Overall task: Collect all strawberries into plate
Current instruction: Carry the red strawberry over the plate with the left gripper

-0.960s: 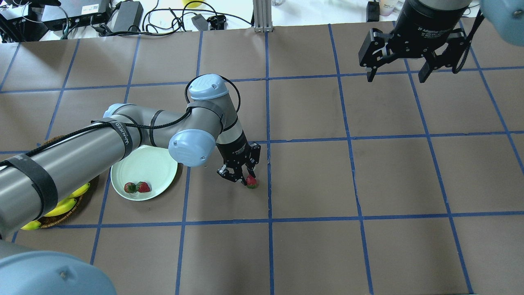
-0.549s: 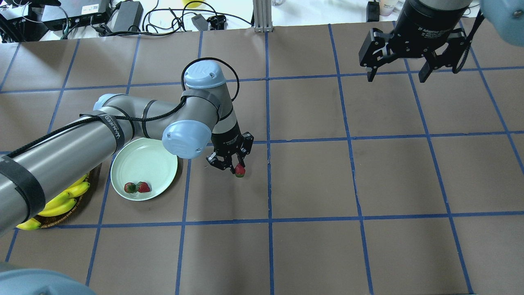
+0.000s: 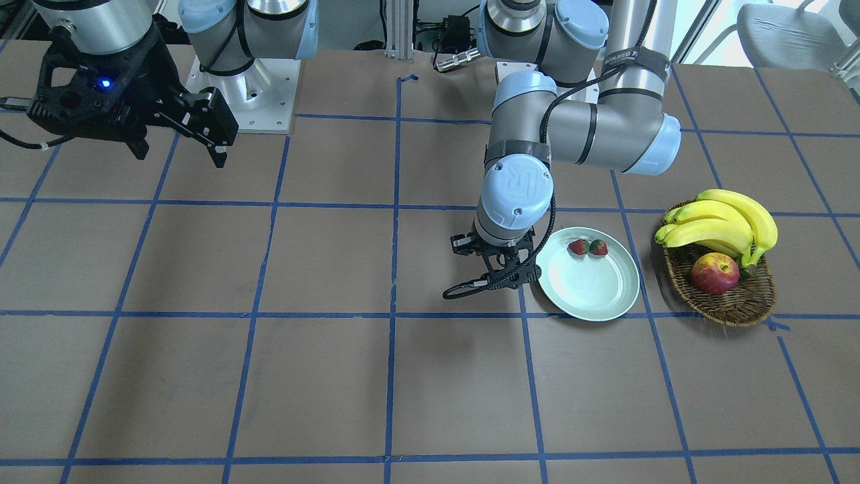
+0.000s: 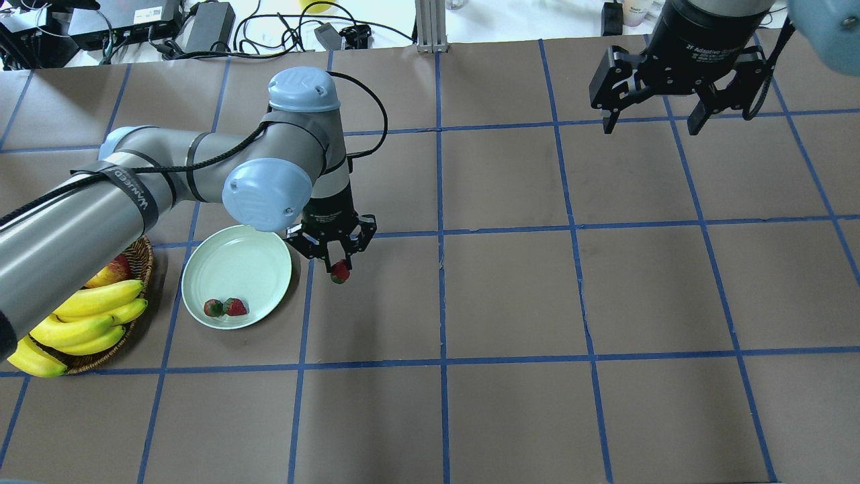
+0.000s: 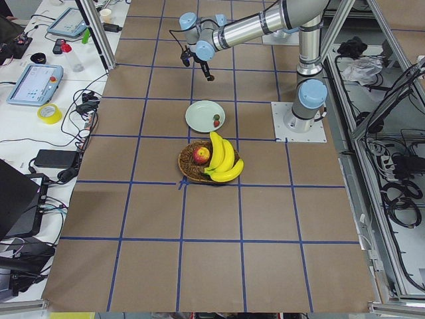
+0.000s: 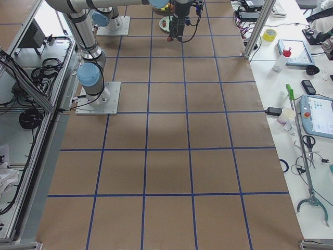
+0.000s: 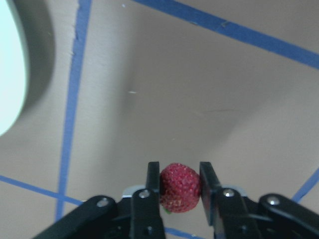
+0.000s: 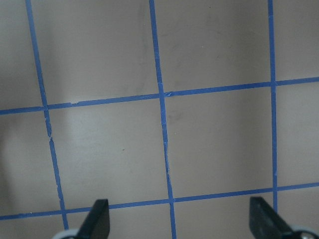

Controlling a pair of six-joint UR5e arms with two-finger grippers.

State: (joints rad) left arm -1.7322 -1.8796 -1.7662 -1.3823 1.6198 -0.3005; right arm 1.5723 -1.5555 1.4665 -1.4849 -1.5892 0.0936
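My left gripper [image 4: 338,267] is shut on a red strawberry [image 4: 340,271] and holds it above the table, just right of the pale green plate [image 4: 236,259]. The left wrist view shows the strawberry [image 7: 179,187] pinched between the two fingers, with the plate's rim [image 7: 9,74] at the left edge. Two strawberries [image 4: 226,307] lie on the plate near its front rim; they also show in the front-facing view [image 3: 588,247]. My right gripper [image 4: 652,124] is open and empty, high over the far right of the table.
A brown wicker basket [image 3: 722,306] with bananas [image 3: 722,222] and a red-yellow apple [image 3: 714,273] stands left of the plate in the overhead view. Cables and boxes [image 4: 195,27] lie beyond the table's far edge.
My left gripper has moved left toward the plate, carrying the strawberry. The right arm has not moved.
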